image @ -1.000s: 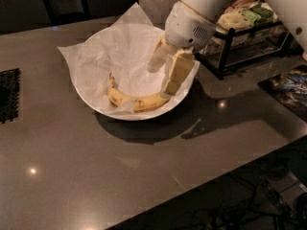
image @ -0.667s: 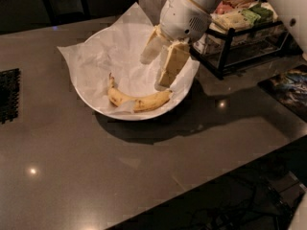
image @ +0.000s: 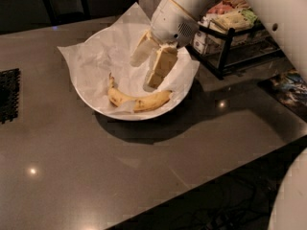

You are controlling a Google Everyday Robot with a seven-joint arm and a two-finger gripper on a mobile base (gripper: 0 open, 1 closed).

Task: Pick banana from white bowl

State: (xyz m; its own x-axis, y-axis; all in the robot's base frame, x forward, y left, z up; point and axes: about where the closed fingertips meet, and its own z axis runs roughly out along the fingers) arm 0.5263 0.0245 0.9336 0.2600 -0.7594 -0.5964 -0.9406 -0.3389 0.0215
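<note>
The banana (image: 136, 101) lies curved in the front part of the white bowl (image: 96, 110), yellow with brown speckles, stem end toward the left. The bowl is lined with crinkled white paper (image: 103, 56) whose corners stick out past the rim. My gripper (image: 145, 70) hangs over the bowl's right half, just above and behind the banana, with its two pale yellow fingers (image: 160, 68) spread apart and nothing between them. It does not touch the banana.
A black wire rack (image: 230, 44) with packaged snacks stands right of the bowl, close to my arm. A dark mat (image: 8, 94) lies at the table's left edge. The table's front edge runs diagonally at the lower right, with cables on the floor below.
My gripper has moved left and farther over the bowl, toward the banana. The banana and bowl have not moved.
</note>
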